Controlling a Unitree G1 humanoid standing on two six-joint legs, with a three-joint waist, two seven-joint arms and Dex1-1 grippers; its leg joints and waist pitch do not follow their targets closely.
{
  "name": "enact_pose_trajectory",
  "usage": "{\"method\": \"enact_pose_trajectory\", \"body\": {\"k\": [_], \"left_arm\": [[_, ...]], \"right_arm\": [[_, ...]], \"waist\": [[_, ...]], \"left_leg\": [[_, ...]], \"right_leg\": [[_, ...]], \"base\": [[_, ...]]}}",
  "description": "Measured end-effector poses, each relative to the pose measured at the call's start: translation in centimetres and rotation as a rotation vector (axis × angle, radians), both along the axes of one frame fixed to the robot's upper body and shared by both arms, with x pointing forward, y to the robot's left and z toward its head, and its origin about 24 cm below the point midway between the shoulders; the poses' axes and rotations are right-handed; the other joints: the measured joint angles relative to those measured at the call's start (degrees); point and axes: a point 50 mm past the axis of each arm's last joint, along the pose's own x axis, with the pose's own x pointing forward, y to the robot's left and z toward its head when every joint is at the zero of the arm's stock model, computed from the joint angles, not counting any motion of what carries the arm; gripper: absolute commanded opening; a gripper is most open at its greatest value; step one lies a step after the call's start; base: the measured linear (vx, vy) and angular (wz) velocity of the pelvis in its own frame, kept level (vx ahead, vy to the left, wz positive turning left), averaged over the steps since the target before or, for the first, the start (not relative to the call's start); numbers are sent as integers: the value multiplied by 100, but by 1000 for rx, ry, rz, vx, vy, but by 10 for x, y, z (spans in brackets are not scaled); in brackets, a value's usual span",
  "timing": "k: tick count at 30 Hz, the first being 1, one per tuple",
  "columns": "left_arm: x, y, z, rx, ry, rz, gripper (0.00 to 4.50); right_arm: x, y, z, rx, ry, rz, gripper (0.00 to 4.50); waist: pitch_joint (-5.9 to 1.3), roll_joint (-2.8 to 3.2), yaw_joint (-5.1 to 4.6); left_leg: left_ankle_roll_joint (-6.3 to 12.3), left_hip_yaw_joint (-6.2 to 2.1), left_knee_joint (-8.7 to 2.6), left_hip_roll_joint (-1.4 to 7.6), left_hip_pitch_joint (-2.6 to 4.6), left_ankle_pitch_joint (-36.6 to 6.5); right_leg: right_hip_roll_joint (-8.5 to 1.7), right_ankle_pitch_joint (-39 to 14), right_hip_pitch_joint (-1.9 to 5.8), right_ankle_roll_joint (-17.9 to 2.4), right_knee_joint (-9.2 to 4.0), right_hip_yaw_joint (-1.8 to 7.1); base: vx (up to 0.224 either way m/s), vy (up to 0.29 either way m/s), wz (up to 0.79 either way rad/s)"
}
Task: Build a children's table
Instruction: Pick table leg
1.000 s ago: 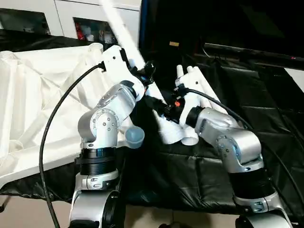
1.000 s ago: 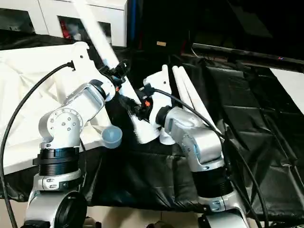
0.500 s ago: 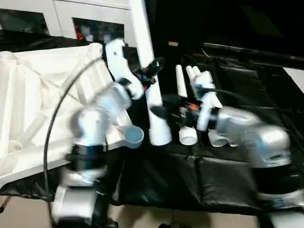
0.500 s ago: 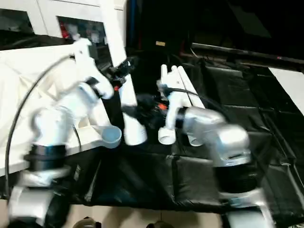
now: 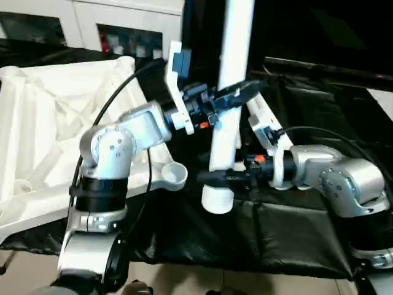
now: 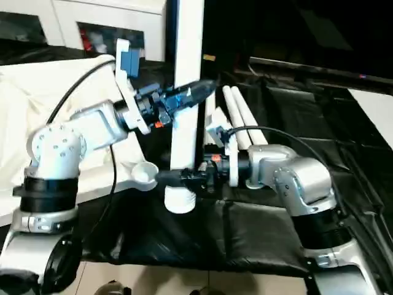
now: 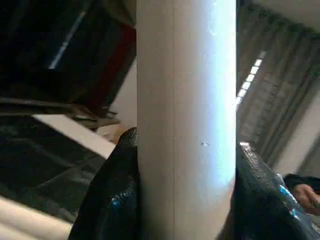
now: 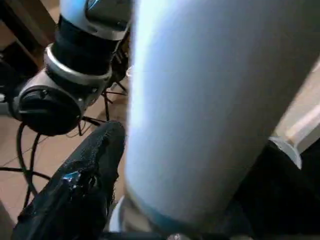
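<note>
Clamped around the smooth white tube leg [image 5: 228, 80] were the left gripper's [image 5: 236, 97] black fingers [image 7: 112, 200], holding it upright. Lower down, the right gripper [image 5: 216, 177] straddled it just above the flared end; whether it pinched, couldn't tell. To the left lay the ribbed tabletop [image 5: 43, 123], its left side cut off.

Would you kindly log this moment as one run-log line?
left gripper: shut on upright white plastic tube leg | right gripper: around its flared lower end, grip unclear | white ribbed tabletop: beside
</note>
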Motion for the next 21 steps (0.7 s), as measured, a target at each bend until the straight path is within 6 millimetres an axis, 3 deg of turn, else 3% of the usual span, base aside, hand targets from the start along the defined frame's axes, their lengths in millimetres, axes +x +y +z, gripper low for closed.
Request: {"method": "enact_pose_trajectory", "body": {"k": [14,20,21], "left_arm": [[-2,6,1,-3,-22,-50,180],[-2,7,1,-1,-27,-51,180],[-2,7,2,-2,-28,-49,236]], "right_arm": [[-2,2,-1,23,29,39,196],[-2,4,-2,28,32,36,191],[-2,5,-2,30,32,33,190]], "waist": [[0,0,12],[0,0,11],[0,0,11]], "left_leg": [[2,-1,2,0,-3,2],[2,-1,2,0,-3,2],[2,-1,2,0,-3,2]], "right_leg": [[0,2,0,-1,0,-1],[0,2,0,-1,0,-1],[0,2,0,-1,0,-1]], "base": [[0,0,0],[0,0,0],[0,0,0]]}}
